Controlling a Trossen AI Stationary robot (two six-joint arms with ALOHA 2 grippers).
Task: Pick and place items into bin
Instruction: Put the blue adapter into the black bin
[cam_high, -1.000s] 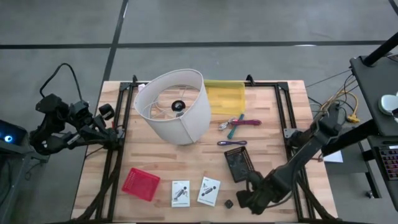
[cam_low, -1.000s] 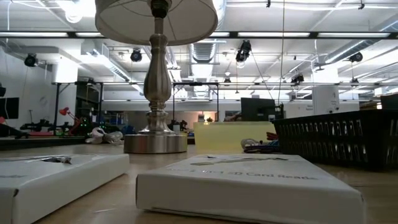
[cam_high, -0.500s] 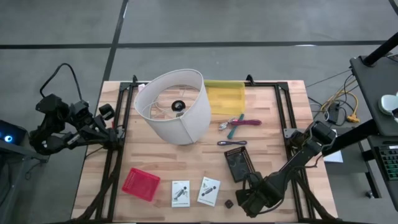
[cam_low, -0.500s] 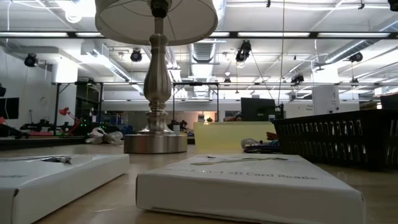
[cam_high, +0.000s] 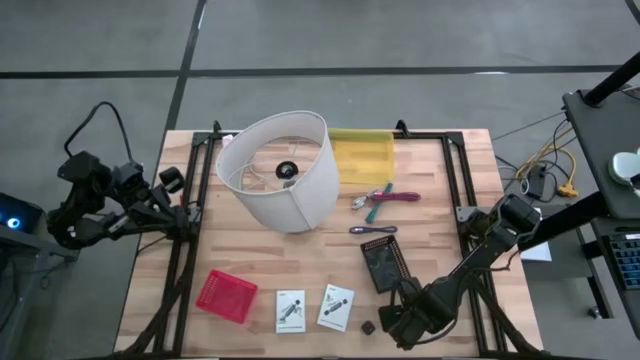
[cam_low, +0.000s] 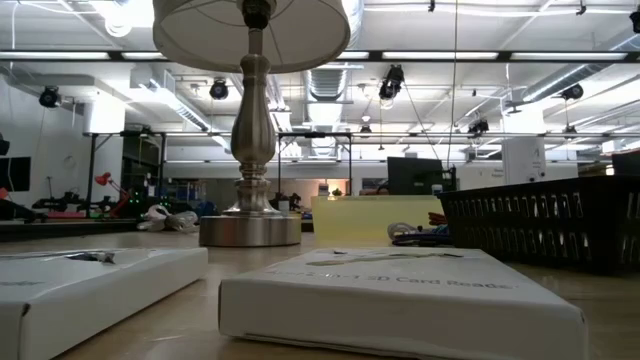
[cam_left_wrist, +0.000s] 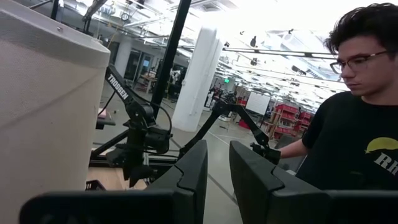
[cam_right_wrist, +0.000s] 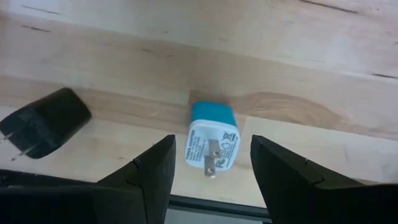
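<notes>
My right gripper (cam_high: 392, 322) hangs low over the table's near edge, open. In the right wrist view its fingers stand on either side of a tiny blue-and-white plug cube (cam_right_wrist: 211, 140) that lies on the wood, without touching it. A black plug cube (cam_right_wrist: 43, 129) lies beside it (cam_high: 367, 327). Two white printed boxes (cam_high: 290, 311) (cam_high: 336, 307) lie flat near the near edge. Pink and green bundled cables (cam_high: 385, 198) and a purple one (cam_high: 372, 230) lie mid-table. The black mesh bin (cam_high: 384, 265) stands just beyond my right gripper. My left gripper (cam_left_wrist: 217, 177) waits off the table's left edge, open by a narrow gap.
A large white lampshade (cam_high: 280, 170) on a metal lamp base (cam_low: 250, 225) stands at the far left of the middle. A yellow bin stands behind the cables, a red basket (cam_high: 226, 296) near the boxes. A person (cam_left_wrist: 354, 130) stands off the table's near side.
My right arm has bent lower and its gripper has shifted slightly toward the table's near edge, then kept still. Nothing on the table has moved.
</notes>
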